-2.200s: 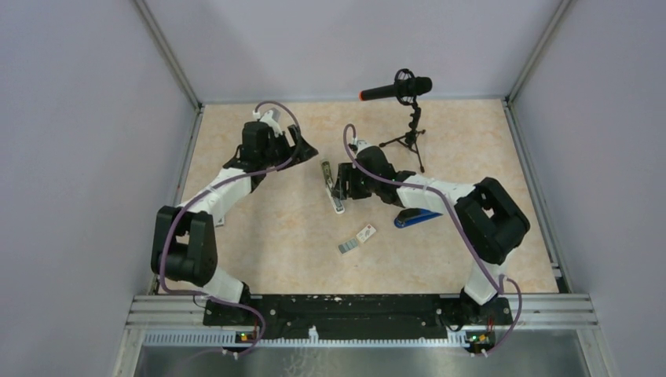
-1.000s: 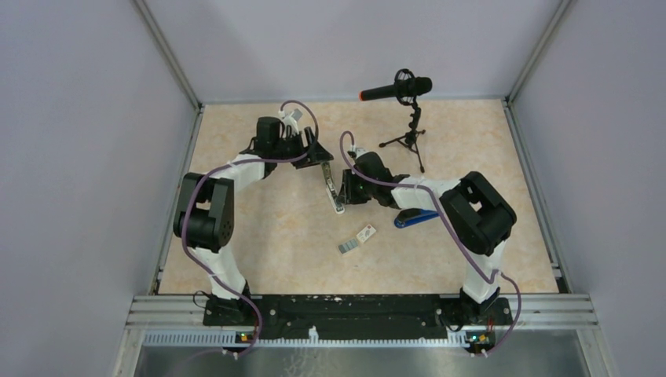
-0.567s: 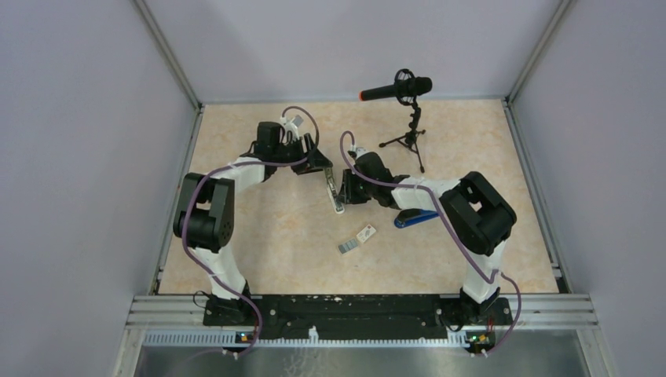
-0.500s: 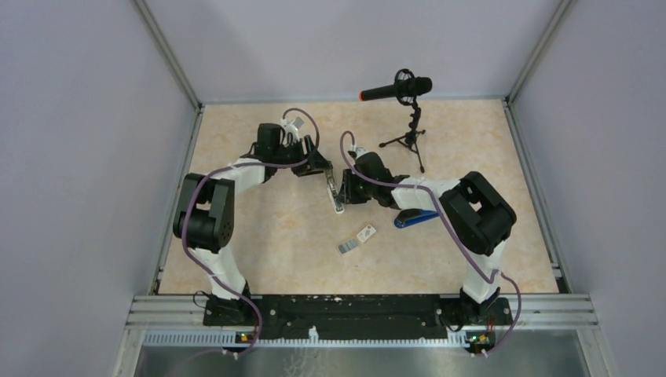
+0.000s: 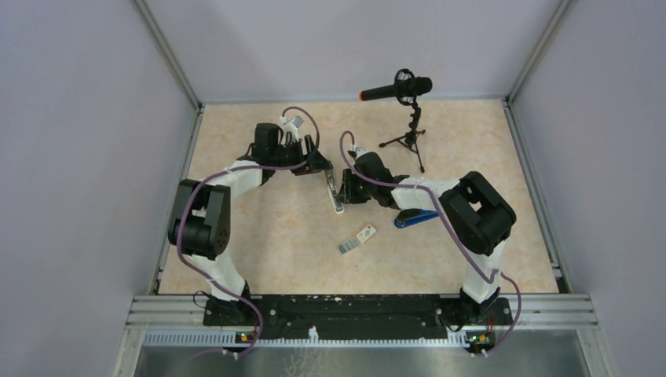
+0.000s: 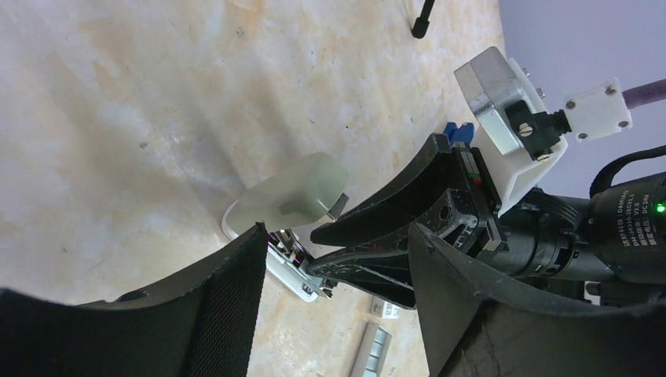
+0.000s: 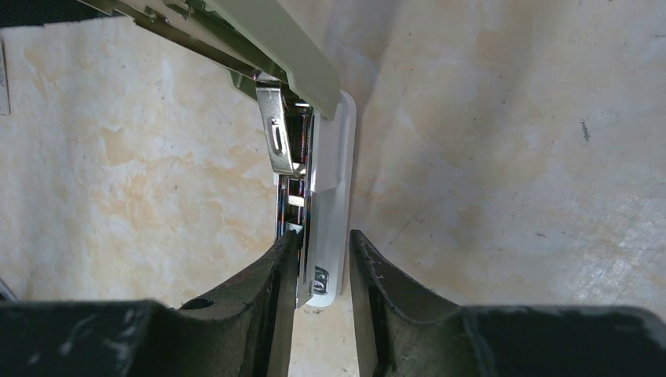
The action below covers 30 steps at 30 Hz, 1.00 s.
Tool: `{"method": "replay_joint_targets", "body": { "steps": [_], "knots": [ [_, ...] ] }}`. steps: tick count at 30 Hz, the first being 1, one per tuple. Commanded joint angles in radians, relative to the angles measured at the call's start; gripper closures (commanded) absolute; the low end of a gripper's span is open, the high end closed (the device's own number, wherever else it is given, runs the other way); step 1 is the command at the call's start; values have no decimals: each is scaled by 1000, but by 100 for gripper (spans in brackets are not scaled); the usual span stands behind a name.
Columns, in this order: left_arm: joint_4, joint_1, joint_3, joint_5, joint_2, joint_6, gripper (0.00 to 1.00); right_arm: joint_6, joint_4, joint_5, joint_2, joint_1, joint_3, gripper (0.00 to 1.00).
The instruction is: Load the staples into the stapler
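Note:
The pale grey-green stapler [image 5: 337, 202] lies mid-table with its halves hinged apart. In the right wrist view its green top [image 7: 263, 43] is raised off the silvery rail [image 7: 294, 188] and white base [image 7: 331, 188]. My right gripper [image 7: 322, 255] is shut on the stapler's front end, one finger on the rail and one on the base. My left gripper [image 6: 336, 236] stands open at the far end, just short of the green top [image 6: 298, 196]. The staples, a white box [image 5: 366, 232] and a grey block [image 5: 349, 247], lie loose nearer the arm bases.
A bright blue bar with a black end [image 5: 416, 217] lies under the right forearm. A microphone [image 5: 397, 87] on a small tripod [image 5: 408, 141] stands at the back right. Metal rails edge the table on both sides and at the back.
My left arm has swung in from the back left, and its gripper now hovers just short of the stapler's raised top. Over the last second it only shifted slightly. The right gripper and stapler stayed put.

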Motion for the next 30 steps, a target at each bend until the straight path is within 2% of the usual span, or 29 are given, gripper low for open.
{"method": "replay_joint_targets", "body": {
  "steps": [1, 12, 18, 24, 30],
  "knots": [
    [55, -2, 55, -4, -51, 131, 29, -49, -20, 20, 19, -11, -2, 70],
    [130, -4, 80, 99, 48, 361, 32, -53, -5, -8, 25, -12, 3, 70],
    [135, -5, 107, 118, 88, 410, 35, -53, 0, -9, 27, -13, 0, 70],
    [151, -21, 86, 180, 93, 416, 48, -53, 2, -13, 27, -18, -4, 70],
    [158, -51, 36, 133, 38, 437, 65, -44, 6, -18, 28, -25, -6, 70]
  ]
}}
